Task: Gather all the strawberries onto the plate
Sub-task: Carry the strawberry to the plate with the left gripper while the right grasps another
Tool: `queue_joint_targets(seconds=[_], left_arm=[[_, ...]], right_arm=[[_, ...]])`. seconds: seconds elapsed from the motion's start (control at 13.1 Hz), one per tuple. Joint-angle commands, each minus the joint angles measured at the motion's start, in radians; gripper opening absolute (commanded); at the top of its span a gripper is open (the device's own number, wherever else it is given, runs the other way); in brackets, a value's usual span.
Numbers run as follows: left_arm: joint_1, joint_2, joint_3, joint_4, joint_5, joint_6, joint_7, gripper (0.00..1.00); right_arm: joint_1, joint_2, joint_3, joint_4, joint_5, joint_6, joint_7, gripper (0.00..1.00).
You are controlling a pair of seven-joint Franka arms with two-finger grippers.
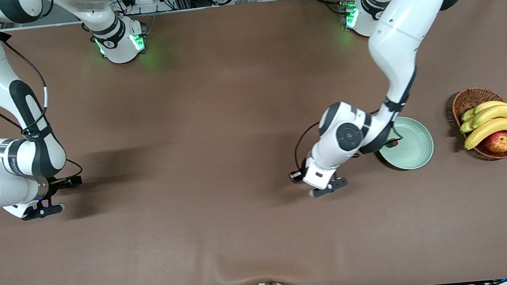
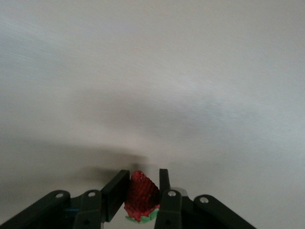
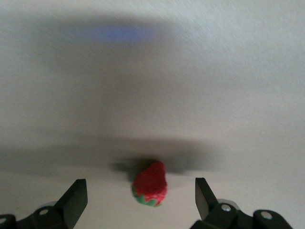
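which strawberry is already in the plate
The strawberry at the plate's rim beside the left arm. The others: one clamped in the left gripper, one between the right gripper's open fingers.

No readable text, label, brand, number or sign appears in any of the three views. The white robot arms carry small dark markings on their wrist segments, but they are too small to read.
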Motion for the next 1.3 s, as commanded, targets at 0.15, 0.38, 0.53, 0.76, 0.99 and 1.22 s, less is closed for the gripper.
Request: queue_joint_targets(seconds=[0.15,0.38,0.53,0.76,0.99,1.22], left_arm=[[0.177,-0.237,-0.009,-0.1,0.02,-0.402,0.222,0.0],[0.322,-0.243,-0.003,-0.146,0.065,-0.47,0.429,0.0],[0.394,-0.219,-0.009,-0.184,0.238,-0.443,0.462,0.0],[0.425,-0.214,-0.009,-0.247,0.283,-0.36,0.463,0.4],[0.423,-0.232,-0.012,-0.238,0.274,-0.366,0.463,1.0],[0.423,-0.274,-0.078,-0.223,0.258,-0.377,0.444,1.0]], right_arm=[[-0.028,0.004,0.022,0.001,-0.028,-0.009,-0.007,0.78],[-0.028,0.01,0.022,0.001,-0.028,-0.036,-0.01,0.46],[-0.025,0.011,0.022,0.001,-0.026,-0.047,-0.008,0.27],[0.005,0.008,0.034,0.012,-0.006,-0.046,0.007,0.0],[0.118,-0.005,0.088,0.068,0.114,-0.053,0.17,0.0],[0.305,-0.01,0.094,0.073,0.301,-0.079,0.28,0.0]])
